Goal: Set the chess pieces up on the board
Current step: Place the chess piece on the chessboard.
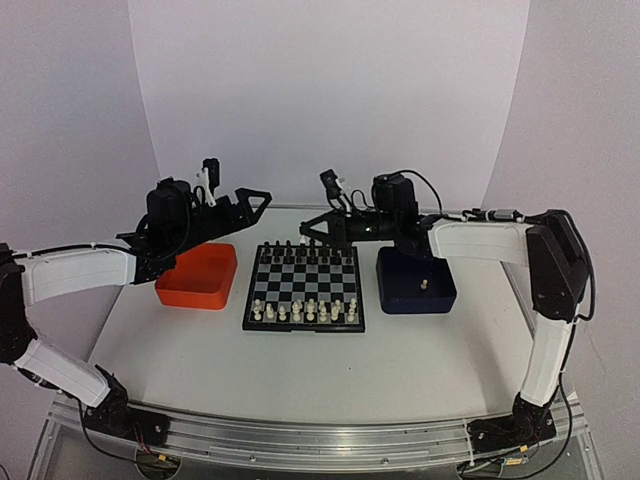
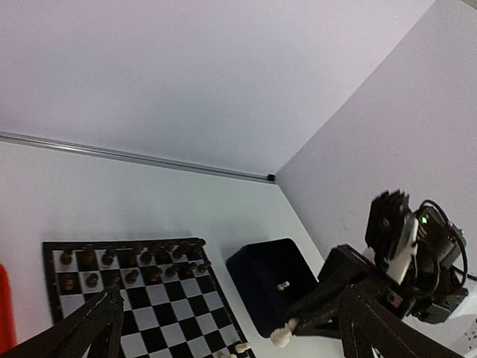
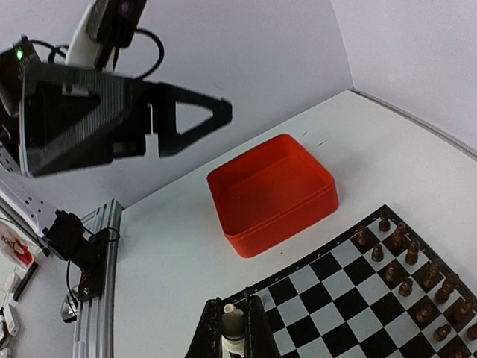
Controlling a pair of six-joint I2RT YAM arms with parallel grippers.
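Observation:
The board lies mid-table, with cream-white chess pieces on its two near rows and black chessmen on the far rows. My right gripper hovers over the board's far middle part. In the right wrist view it is shut on one cream piece, upright between the jaws above the board's edge. That held piece also shows in the left wrist view. One more cream piece lies in the dark blue tray. My left gripper is raised above the orange tray, open and empty.
The orange tray stands left of the board and its inside holds nothing. The dark blue tray is right of the board. White walls close in the back and right. A metal rail runs along the near edge.

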